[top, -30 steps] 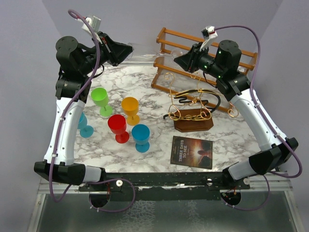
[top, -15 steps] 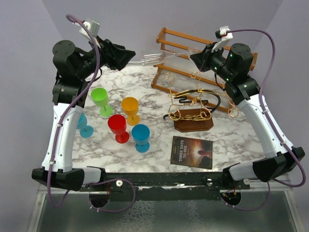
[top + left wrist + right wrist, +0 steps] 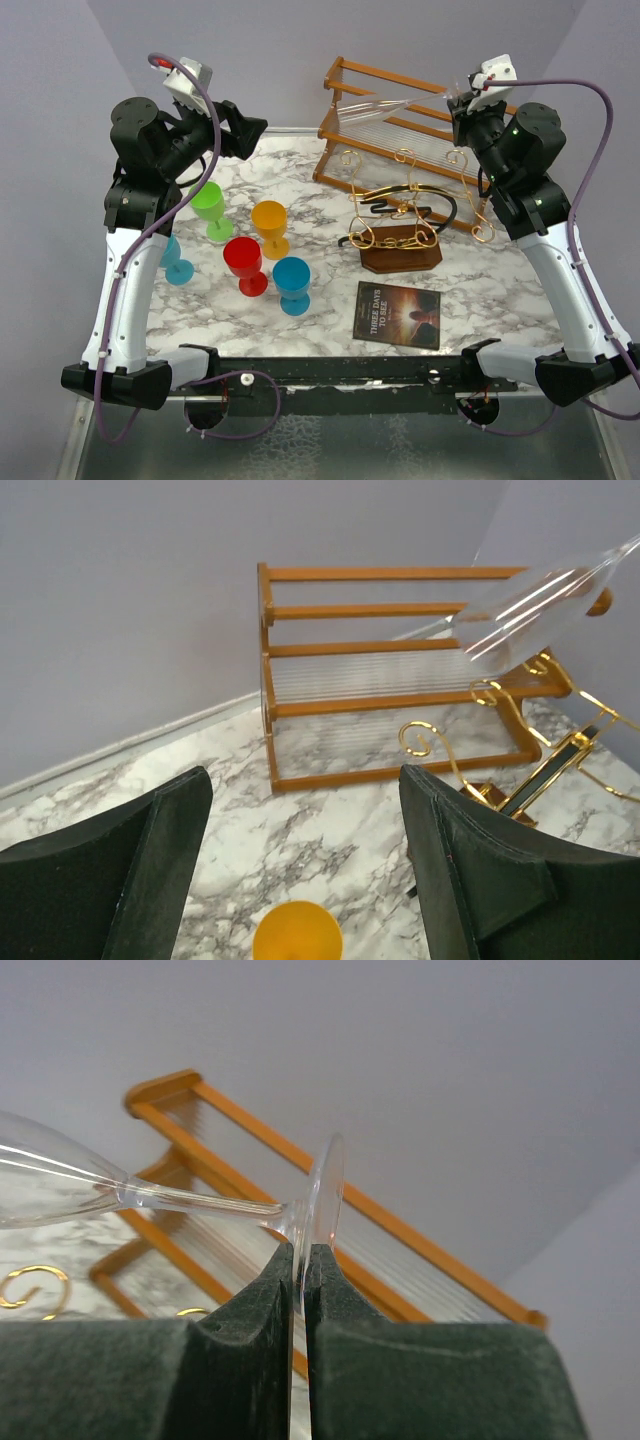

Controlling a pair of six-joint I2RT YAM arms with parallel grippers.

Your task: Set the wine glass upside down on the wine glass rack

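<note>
A clear wine glass [image 3: 395,105] lies nearly level in the air in front of the wooden shelf, bowl to the left. My right gripper [image 3: 462,100] is shut on the rim of its foot [image 3: 326,1195], with the stem [image 3: 200,1201] running left. My left gripper [image 3: 255,128] stands open and empty at the back left, well apart from the glass [image 3: 540,598]. The left wrist view shows marble and the top of the orange goblet between its fingers [image 3: 303,775]. The wine glass rack [image 3: 400,252], gold wire loops on a dark wooden base, stands below and to the left of the right gripper.
An orange-brown slatted shelf rack [image 3: 350,75] stands at the back. Green [image 3: 208,200], orange [image 3: 270,222], red [image 3: 243,258], blue [image 3: 292,278] and teal [image 3: 178,265] goblets stand on the left. A book [image 3: 398,314] lies near the front edge.
My left gripper has opened, let go of the glass and drawn back to the left. My right arm has swung right and upward, carrying the glass by its foot.
</note>
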